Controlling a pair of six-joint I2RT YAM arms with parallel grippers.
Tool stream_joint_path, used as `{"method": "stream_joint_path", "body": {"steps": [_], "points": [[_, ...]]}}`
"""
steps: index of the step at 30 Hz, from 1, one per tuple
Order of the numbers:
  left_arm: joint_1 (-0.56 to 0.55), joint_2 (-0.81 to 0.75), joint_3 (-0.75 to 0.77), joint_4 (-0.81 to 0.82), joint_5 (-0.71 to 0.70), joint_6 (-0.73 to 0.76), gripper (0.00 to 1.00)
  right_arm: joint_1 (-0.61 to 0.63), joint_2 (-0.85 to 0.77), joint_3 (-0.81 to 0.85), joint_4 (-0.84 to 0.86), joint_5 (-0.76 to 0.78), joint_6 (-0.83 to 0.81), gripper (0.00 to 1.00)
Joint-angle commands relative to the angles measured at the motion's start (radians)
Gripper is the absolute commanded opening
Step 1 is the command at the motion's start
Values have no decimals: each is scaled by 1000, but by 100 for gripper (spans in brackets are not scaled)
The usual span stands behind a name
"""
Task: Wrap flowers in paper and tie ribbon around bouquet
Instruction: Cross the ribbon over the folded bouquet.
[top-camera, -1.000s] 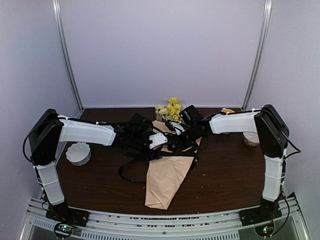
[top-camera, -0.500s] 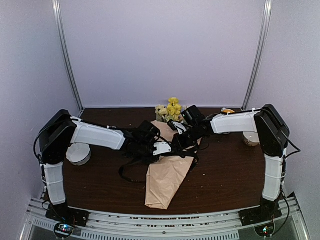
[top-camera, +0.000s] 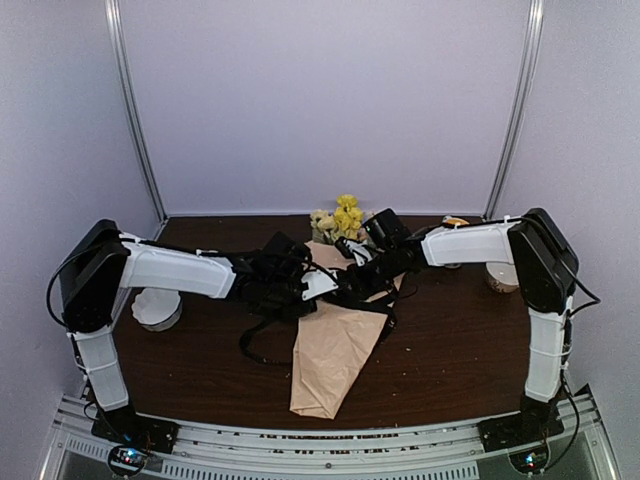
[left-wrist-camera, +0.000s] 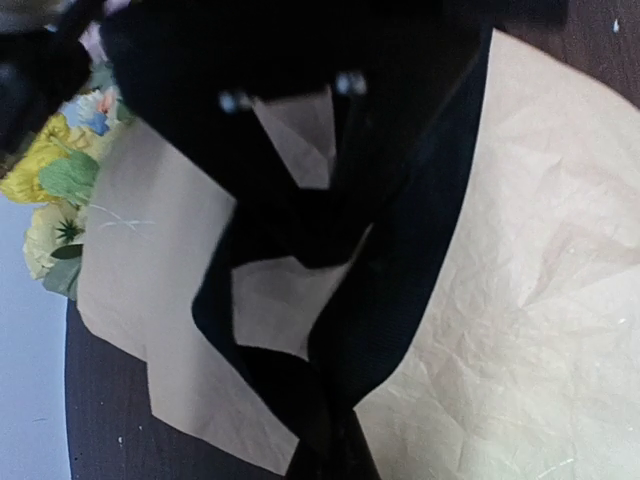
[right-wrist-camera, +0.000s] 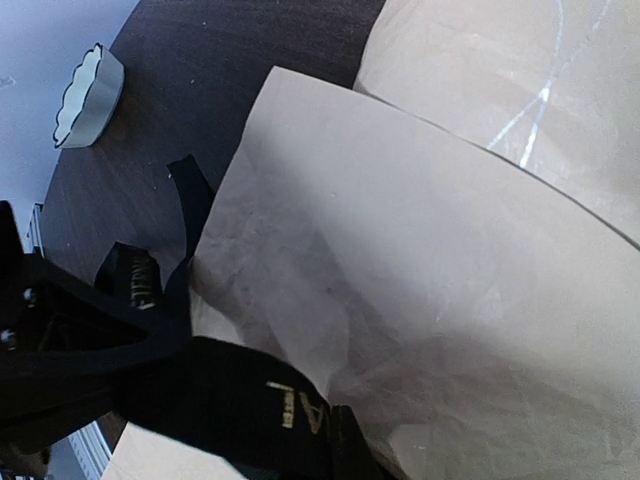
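The bouquet lies mid-table as a tan paper (top-camera: 335, 350) cone with its narrow end toward me, and the yellow and cream flowers (top-camera: 340, 218) show at its far, wide end. The black ribbon (top-camera: 362, 305) crosses the cone, and a loose loop trails off to the left on the table. My left gripper (top-camera: 320, 284) is over the cone's upper left. In the left wrist view the ribbon (left-wrist-camera: 400, 260) strands run together into my shut left gripper (left-wrist-camera: 330, 465). My right gripper (top-camera: 350, 262) is close beside it, and in its own view is shut (right-wrist-camera: 350, 460) on the lettered ribbon (right-wrist-camera: 250, 400).
A white scalloped bowl (top-camera: 157, 308) sits by the left arm and also shows in the right wrist view as the bowl (right-wrist-camera: 88, 95). A pale cup (top-camera: 498, 278) stands near the right arm's elbow. A small orange object (top-camera: 455, 222) lies at the back right.
My left gripper has gone from open to shut on the ribbon, dipping toward me and then back. The right gripper has stayed put, shut on its ribbon end.
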Motion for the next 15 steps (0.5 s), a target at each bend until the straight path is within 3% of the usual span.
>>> {"method": "stream_joint_path", "body": {"steps": [1,9,15], "points": [[0,-109,-16,81,77,-54,0,-4,25,34,15,-38,13,3],[0,-184,-70,100,104,-96,0,3,24,1,36,-148,-3,11],[3,-198,-75,122,92,-132,0,39,12,-46,-25,-304,-116,12]]}}
